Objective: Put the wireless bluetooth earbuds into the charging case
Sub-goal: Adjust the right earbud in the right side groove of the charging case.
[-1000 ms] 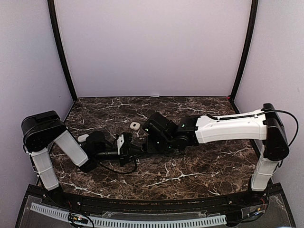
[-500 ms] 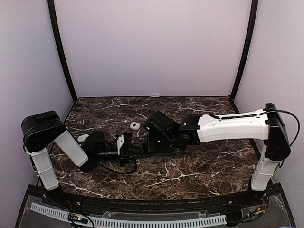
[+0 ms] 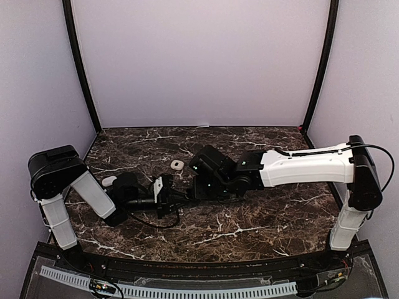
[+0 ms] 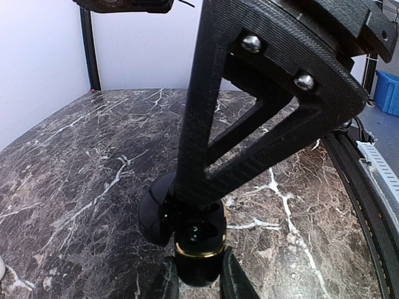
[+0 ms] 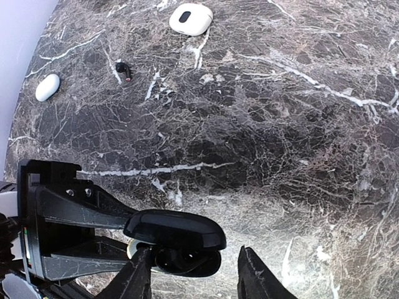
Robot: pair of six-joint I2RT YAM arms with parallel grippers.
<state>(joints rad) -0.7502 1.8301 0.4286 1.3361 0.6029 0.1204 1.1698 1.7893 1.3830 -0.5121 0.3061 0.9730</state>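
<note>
My left gripper (image 4: 198, 283) is shut on the base of a black charging case (image 4: 198, 240) with a gold rim. It holds the case upright, with the glossy lid (image 5: 174, 228) swung open. The case is mostly hidden in the top view under my right gripper (image 3: 198, 187). That right gripper (image 5: 193, 280) hovers just over the case's mouth and is open. One finger (image 5: 132, 281) stands in front of the case's left side, the other finger (image 5: 252, 279) apart on the right, and nothing is held. A tiny black earbud (image 5: 123, 70) with a red spot lies far off on the marble.
A white rounded piece with a dark oval (image 5: 191, 18) lies on the marble table (image 3: 262, 212), behind the grippers; the top view shows it too (image 3: 177, 164). A second white oval piece (image 5: 47, 87) lies beside the left arm (image 3: 109, 180). Purple walls enclose three sides.
The right arm has edged slightly upward above the case, and its jaws stand a touch wider. The left arm and the case have not moved.
</note>
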